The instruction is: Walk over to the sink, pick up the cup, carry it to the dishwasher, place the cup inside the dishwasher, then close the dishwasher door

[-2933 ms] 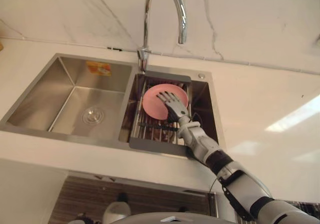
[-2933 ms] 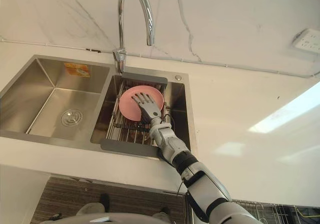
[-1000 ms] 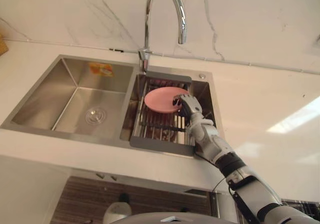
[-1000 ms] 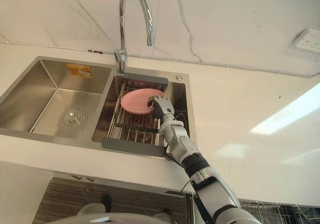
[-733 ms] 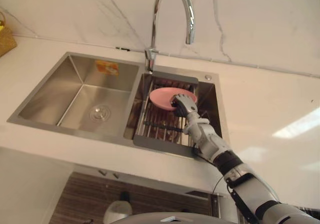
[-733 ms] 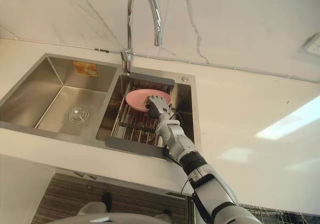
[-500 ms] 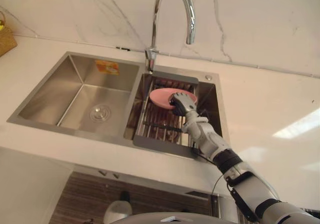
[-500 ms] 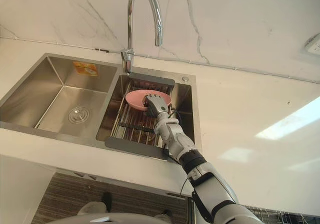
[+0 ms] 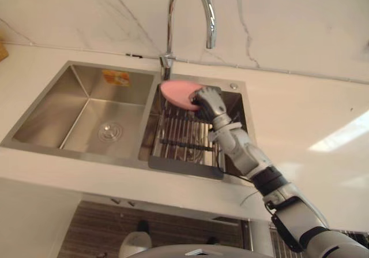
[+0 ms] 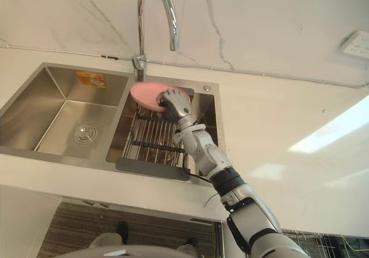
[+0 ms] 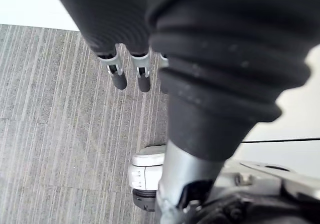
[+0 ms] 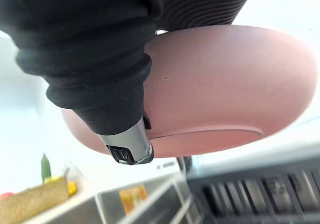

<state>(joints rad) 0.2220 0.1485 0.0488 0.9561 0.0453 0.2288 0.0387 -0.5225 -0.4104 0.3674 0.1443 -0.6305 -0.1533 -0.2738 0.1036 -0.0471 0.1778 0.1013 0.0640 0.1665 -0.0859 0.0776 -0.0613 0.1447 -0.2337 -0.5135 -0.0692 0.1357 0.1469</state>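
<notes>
Because the pink bowl must leave the sink without sliding out, the right hand keeps its fingers curled tight on the rim and holds it tilted, just beside the foot of the faucet and above the wire rack. Half a second ago the bowl was lower, close over the rack and further from the faucet. The left hand hangs relaxed over the floor.

The dish is pink (one flat shade). The sink is silver steel with an orange-yellow sticker. The wall is white marble, veined grey. The floor is grey, finely striped.
</notes>
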